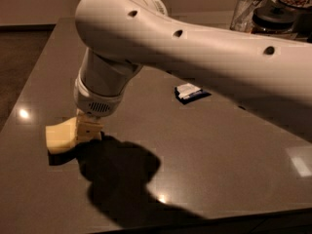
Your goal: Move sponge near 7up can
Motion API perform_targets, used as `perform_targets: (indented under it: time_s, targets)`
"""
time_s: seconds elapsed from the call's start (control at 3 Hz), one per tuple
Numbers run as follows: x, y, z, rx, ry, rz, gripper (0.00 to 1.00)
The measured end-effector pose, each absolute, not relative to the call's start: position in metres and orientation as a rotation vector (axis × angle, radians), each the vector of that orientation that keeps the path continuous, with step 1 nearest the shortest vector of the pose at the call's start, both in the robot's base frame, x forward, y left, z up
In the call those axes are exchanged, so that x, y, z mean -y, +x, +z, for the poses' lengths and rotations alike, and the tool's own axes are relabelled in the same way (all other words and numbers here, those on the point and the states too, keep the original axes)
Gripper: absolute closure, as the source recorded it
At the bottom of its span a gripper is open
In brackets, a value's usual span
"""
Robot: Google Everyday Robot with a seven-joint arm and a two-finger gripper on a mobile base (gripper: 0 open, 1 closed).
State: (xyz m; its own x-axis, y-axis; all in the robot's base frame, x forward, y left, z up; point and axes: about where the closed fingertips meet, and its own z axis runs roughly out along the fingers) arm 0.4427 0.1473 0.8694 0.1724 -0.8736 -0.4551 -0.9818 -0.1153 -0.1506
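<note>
The pale yellow sponge is at the left of the dark table, tilted and lifted a little above the surface, with its shadow under it. My gripper comes down from the large white arm and is shut on the sponge's right end. Only the gripper's pale lower part shows below the wrist. The 7up can is not in view; the arm covers much of the table's back.
A small blue-and-white wrapped packet lies mid-table right of the wrist. A clear glass and a dark-lidded jar stand at the back right. The table's front edge runs along the bottom, its left edge near the sponge.
</note>
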Motion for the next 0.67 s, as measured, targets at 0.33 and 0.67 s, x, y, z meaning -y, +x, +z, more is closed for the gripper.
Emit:
perform_targets:
  time_s: [0.33, 0.67]
  targets:
    - [-0.123, 0.478, 0.888, -1.806, -1.954, 0.287, 1.00]
    - [-0.089, 0.533, 0.914, -1.872, -1.795, 0.199, 1.00]
